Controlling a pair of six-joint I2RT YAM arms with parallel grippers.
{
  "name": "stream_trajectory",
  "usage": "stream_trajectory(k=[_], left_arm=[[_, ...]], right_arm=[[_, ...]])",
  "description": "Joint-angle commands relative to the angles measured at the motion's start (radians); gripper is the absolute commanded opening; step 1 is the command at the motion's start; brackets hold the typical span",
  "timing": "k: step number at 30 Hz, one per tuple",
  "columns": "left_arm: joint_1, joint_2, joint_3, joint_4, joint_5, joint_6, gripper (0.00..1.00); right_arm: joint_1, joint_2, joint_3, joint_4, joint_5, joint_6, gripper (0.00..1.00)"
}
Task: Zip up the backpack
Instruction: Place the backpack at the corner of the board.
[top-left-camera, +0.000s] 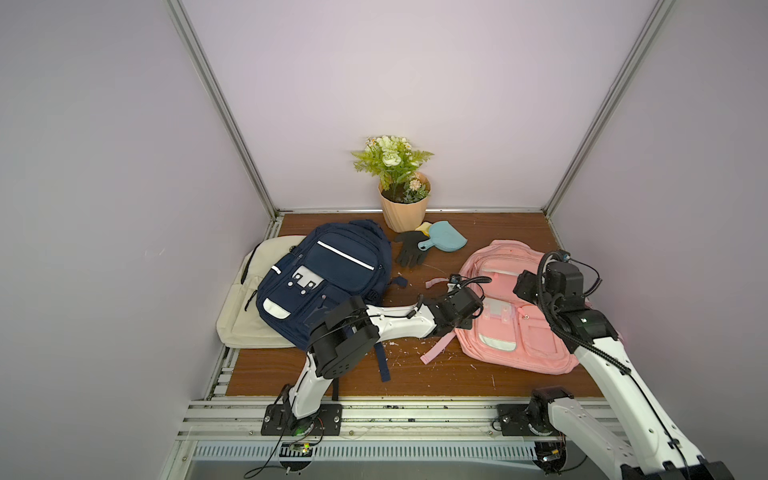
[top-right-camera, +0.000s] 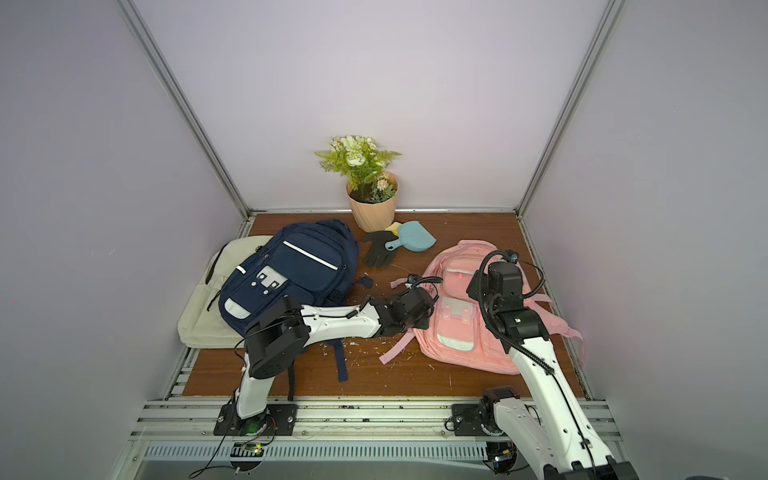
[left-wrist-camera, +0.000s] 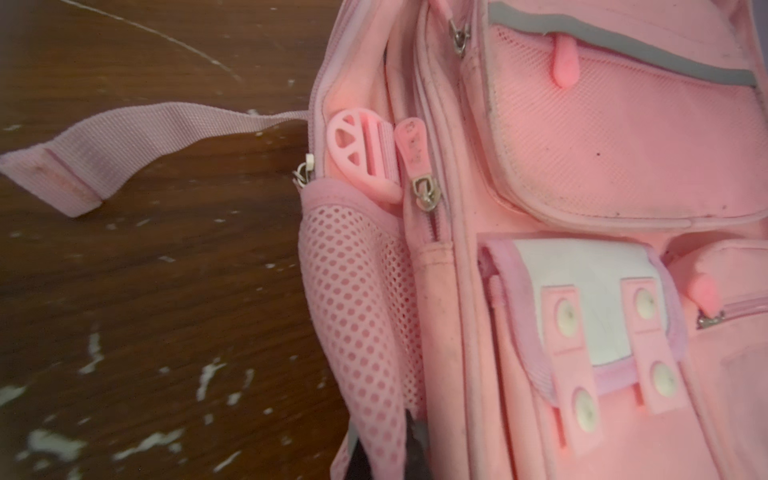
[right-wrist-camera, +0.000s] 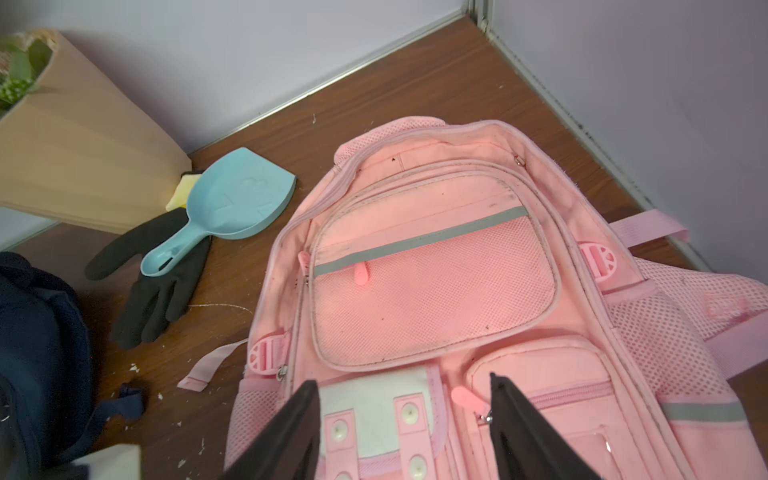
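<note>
Pink backpack (top-left-camera: 498, 266) is lying flat on the right side of the wooden surface (top-left-camera: 415, 374), with its top end pointing at the far wall. The left arm reaches across from the left. Its claw (left-wrist-camera: 388, 436) looks pinched together on the mesh side pocket (left-wrist-camera: 365, 311) along the bag's left edge. Just past that pocket, the left wrist view shows a pink zip pull (left-wrist-camera: 413, 145) sitting right beside a round plastic buckle (left-wrist-camera: 357, 145).

The right claw (right-wrist-camera: 402, 379) hangs over the lower front pockets with its jaws wide apart. The top compartment looks like it's zipped closed at the far end, with no lining showing.

Over on the left, a navy backpack (top-left-camera: 332, 266) is piled on a cream bag (top-left-camera: 249, 316). At the back there's a flower pot (top-left-camera: 403, 208) with a black glove (top-left-camera: 409, 253) and a blue scoop (top-left-camera: 446, 239) just in front of it. The scoop handle is lying on the glove.
</note>
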Motion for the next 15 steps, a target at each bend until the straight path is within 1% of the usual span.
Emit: stream_trajectory(k=[1, 2, 3, 5, 7, 8, 10, 12, 15], left_arm=[[-0.026, 0.011, 0.039, 0.049, 0.031, -0.045, 0.01], [-0.026, 0.005, 0.027, 0.059, 0.032, -0.051, 0.05], [-0.026, -0.009, 0.003, 0.079, 0.034, -0.056, 0.11], [-0.025, -0.045, -0.047, 0.114, 0.033, -0.060, 0.27], [-0.026, -0.104, -0.104, 0.118, 0.005, -0.058, 0.43], [-0.028, -0.139, -0.134, 0.120, -0.013, -0.055, 0.49], [-0.026, -0.233, -0.204, 0.092, -0.093, -0.056, 0.62], [-0.021, -0.325, -0.258, 0.050, -0.158, -0.033, 0.71], [0.010, -0.452, -0.316, -0.056, -0.221, 0.025, 0.77]], right_arm=[[-0.002, -0.042, 0.051, -0.057, 0.098, 0.029, 0.70], [-0.003, -0.047, 0.053, -0.062, 0.109, 0.028, 0.71], [-0.003, -0.053, 0.053, -0.066, 0.116, 0.026, 0.71], [-0.002, -0.051, 0.050, -0.066, 0.102, 0.027, 0.72], [-0.002, -0.039, 0.045, -0.058, 0.052, 0.031, 0.72], [-0.002, -0.033, 0.042, -0.053, 0.023, 0.031, 0.72], [-0.002, -0.017, 0.033, -0.028, -0.061, 0.031, 0.72], [0.002, -0.005, 0.016, 0.001, -0.152, 0.034, 0.72], [0.036, 0.021, -0.015, 0.053, -0.269, 0.056, 0.72]])
